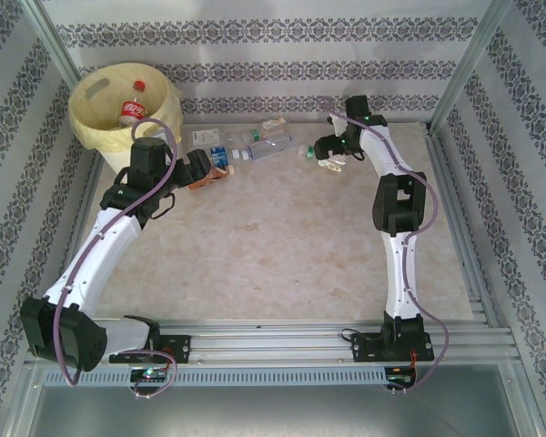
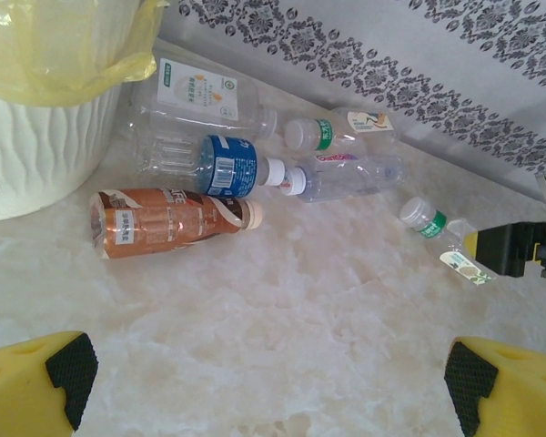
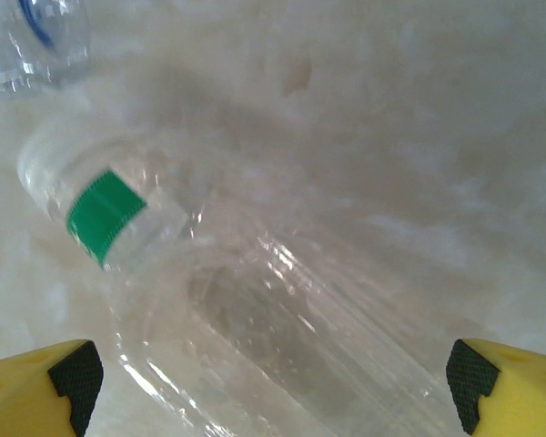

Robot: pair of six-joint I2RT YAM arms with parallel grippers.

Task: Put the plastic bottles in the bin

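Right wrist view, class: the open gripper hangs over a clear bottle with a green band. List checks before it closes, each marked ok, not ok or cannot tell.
1. Right gripper open: ok.
2. Green-banded bottle between the fingertips: ok.
3. Bottle square to the fingers: not ok, it lies diagonally.
4. Neighbouring bottle apart from it: ok.
5. Fingers low enough to grip: cannot tell.
6. Bin has room: ok.

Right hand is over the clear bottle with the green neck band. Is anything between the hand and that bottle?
Nothing visible. The open right hand straddles the clear plastic bottle with the green neck band, which lies on its side on the marbled table. Between the black pads there is the bottle and nothing else.
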